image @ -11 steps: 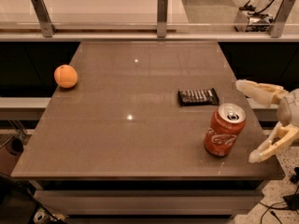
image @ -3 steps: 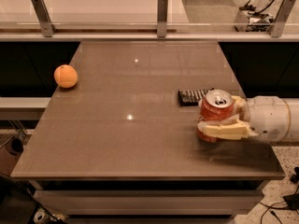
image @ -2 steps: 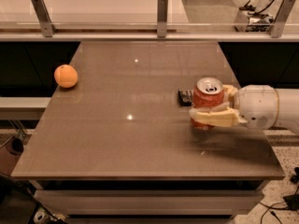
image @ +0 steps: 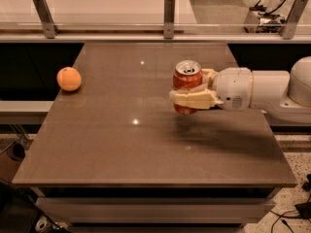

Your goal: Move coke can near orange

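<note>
The coke can (image: 187,81) is a red-orange can with a silver top. My gripper (image: 186,92) is shut on it, reaching in from the right, and holds it upright a little above the brown table (image: 121,144) near the middle. A cream finger (image: 194,99) wraps across the can's front. The orange (image: 69,78) sits on the table at the far left edge, well to the left of the can.
The white arm (image: 262,90) stretches over the table's right side and hides the dark snack bar. A glass barrier with metal posts (image: 169,16) runs along the table's back edge. The floor drops away at the front and sides.
My gripper closed on the can, lifted it off the table and carried it left toward the middle. The arm now covers the dark snack bar. The orange has not moved.
</note>
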